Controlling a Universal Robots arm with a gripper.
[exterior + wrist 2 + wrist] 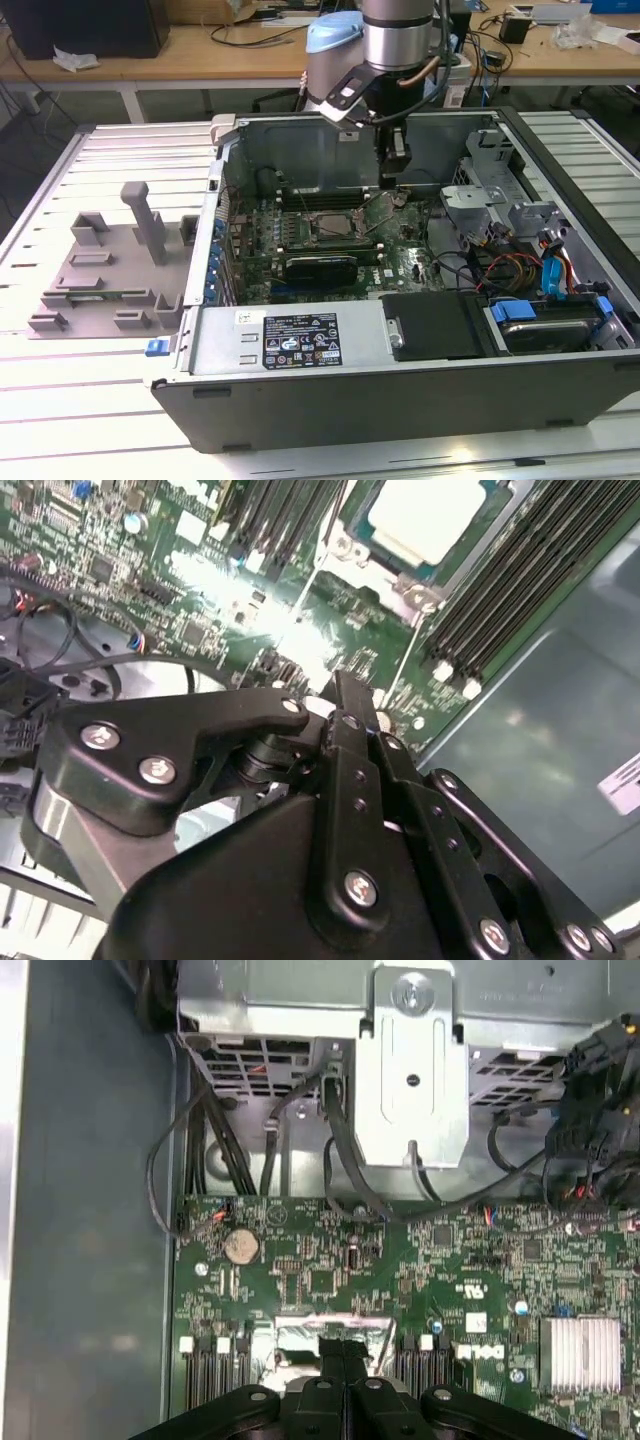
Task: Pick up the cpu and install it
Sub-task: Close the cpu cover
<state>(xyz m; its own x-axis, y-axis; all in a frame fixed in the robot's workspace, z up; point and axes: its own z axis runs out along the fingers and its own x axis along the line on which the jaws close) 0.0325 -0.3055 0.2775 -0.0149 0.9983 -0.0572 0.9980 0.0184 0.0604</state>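
Grey tray (95, 275): one, with raised blocks, flat on the slatted desk (60, 420), just outside the case (420, 400) on the exterior view's left.
case: one, lying on its side with the panel off; one green motherboard (410, 260) exposed inside.
arm (400, 40): one, silver and pale blue, reaching down into the case from above.
end effector (393, 183): one, black, low inside the case over the motherboard; two fingers (335, 1360) clenched together in both wrist views, nothing seen between them.
cpu (430, 515): one, silver top up, lying flat within the socket (405, 575) inside the case, apart from the end effector's tip.
memory-slot banks (520, 590): two inside the case, one on each side of the socket.
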